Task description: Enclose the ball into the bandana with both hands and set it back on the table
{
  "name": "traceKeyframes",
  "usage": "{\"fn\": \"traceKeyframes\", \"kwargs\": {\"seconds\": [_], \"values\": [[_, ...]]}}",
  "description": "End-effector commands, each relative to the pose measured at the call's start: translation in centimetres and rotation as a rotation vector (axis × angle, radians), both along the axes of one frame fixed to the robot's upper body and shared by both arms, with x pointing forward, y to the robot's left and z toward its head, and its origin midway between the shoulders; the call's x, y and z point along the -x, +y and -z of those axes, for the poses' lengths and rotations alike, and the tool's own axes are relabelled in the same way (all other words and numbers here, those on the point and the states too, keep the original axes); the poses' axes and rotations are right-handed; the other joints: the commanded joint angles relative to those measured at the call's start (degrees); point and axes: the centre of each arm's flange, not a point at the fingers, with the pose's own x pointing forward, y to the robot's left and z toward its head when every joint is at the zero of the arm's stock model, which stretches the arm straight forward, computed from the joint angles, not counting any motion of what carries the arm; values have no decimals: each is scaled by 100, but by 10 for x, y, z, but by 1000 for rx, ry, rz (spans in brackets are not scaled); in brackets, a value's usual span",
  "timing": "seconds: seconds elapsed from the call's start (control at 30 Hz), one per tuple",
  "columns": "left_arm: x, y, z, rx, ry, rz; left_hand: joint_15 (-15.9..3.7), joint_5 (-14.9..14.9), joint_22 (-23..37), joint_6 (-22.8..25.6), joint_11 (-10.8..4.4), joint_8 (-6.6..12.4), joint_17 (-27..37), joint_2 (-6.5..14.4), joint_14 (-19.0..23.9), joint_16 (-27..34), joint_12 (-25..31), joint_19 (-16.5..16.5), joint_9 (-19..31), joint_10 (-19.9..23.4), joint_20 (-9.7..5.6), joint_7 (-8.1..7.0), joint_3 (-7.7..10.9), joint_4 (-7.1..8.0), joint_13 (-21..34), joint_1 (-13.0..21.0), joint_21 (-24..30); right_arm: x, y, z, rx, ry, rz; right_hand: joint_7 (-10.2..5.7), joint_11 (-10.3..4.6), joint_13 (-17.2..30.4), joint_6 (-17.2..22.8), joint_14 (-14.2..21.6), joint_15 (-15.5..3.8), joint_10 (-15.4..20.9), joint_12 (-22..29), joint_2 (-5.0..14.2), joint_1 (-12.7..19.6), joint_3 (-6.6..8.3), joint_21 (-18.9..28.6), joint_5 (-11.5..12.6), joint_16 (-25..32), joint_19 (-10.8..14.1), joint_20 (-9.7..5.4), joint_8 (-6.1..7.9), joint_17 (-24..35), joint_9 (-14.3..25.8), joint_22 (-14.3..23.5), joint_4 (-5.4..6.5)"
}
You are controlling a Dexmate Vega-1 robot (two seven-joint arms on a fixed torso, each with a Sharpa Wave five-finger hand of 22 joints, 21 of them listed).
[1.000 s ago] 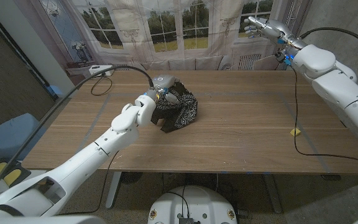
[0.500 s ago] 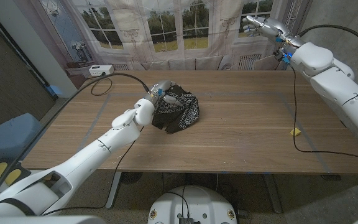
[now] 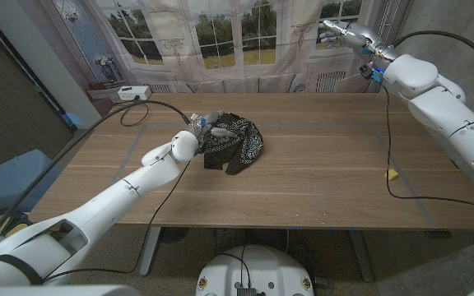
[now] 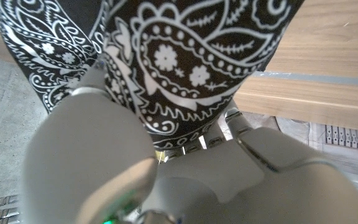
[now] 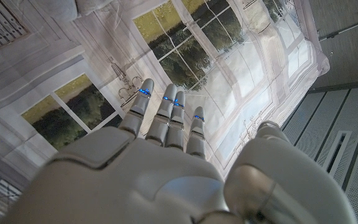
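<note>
1. Head view: the bandana, black with a white paisley print, lies bunched in a mound on the wooden tabletop, left of its middle and toward the far side.
2. Whatever the cloth covers is hidden, so the ball cannot be made out.
3. The left hand is at the far-left edge of the mound, its fingers reaching onto the cloth.
4. Left wrist view: the patterned cloth drapes right over that hand's fingers, with the fingers pressed against the fabric; whether they truly clamp it I cannot tell.
5. The right hand is raised high beyond the far right corner of the tabletop, well apart from the bandana.
6. Right wrist view: the right hand is empty, its fingers held straight and side by side with the thumb set apart, in front of a window-print curtain.
7. A black cable runs across the far left of the tabletop near the left arm.
8. A small yellow scrap lies near the right edge.
</note>
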Motion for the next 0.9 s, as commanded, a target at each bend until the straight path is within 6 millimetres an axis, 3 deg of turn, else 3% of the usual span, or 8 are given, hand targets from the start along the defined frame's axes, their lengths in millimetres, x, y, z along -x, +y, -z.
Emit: {"fn": "traceKeyframes", "kwargs": {"seconds": [0.03, 0.3, 0.43, 0.47, 0.53, 0.7, 0.9], "values": [[17, 21, -11, -12, 57, -26, 247, -119, 8, -364, 87, -302, -177, 815, -764, 25, -377, -791, 0, -521, 172, 6, -177, 116, -135, 327, -443, -2, 6, -4, 10, -8, -5, -10, -11, 4, 54, 57, 8, 43, 38, 0, -2, -29, -25, 21, 24, 41, 11, 6, -8, -7, 31, -7], [26, 30, -17, -45, 110, -34, 671, -363, 23, -1122, 325, -674, -416, 796, -1782, 29, -787, -1585, -11, -1319, 194, -28, -521, 351, -288, -535, -1041, -5, 10, -5, 16, -14, -7, -13, -21, 5, 47, 64, 2, 40, 35, 0, -1, -36, -39, 25, 27, 48, 11, 3, -16, -7, 32, -11], [33, 36, -21, -21, 124, -11, 865, -487, 33, -1647, 407, -724, -554, 732, -2387, 9, -907, -2029, -26, -1810, 196, -29, -717, 459, -362, -997, -1392, -3, 11, -5, 19, -15, -12, -13, -7, 5, 46, 75, 8, 41, 35, 2, -1, -39, -47, 27, 32, 52, 11, 2, -20, -7, 32, -12], [35, 36, -23, -28, 118, -11, 934, -503, 36, -1733, 505, -712, -575, 742, -2473, 27, -921, -2111, -29, -1926, 196, -14, -755, 502, -377, -1116, -1464, -2, 11, -5, 17, -15, -11, -11, -11, 5, 47, 77, 16, 42, 35, 2, 0, -40, -50, 28, 33, 53, 11, 2, -21, -7, 32, -13], [40, 39, -26, -11, 104, -1, 1043, -525, 43, -1900, 564, -714, -602, 781, -2657, 34, -918, -2270, -32, -2072, 198, 63, -812, 586, -393, -1322, -1592, -3, 11, -4, 19, -11, -10, -12, -7, 5, 47, 72, 7, 42, 35, 3, -1, -42, -54, 29, 31, 54, 11, 2, -23, -7, 32, -13], [56, 42, -35, -3, 62, -8, 1141, -539, 71, -2323, 671, -700, -654, 814, -3215, 43, -946, -2732, -42, -2664, 198, -8, -996, 801, -448, -1899, -1944, -3, 12, -2, 8, -11, -13, -14, -13, 6, 46, 65, 14, 38, 33, 1, -8, -50, -66, 31, 29, 59, 11, 0, -28, -7, 33, -12], [77, 46, -46, 62, -16, 14, 1155, -534, 80, -2457, 674, -706, -663, 824, -3357, 53, -946, -2865, -45, -2829, 201, -40, -1055, 872, -473, -2081, -2043, -4, 12, -2, 8, -8, -15, -11, -10, 7, 43, 74, 11, 37, 31, 4, -10, -56, -79, 34, 33, 64, 12, -1, -34, -7, 33, -13]]}}
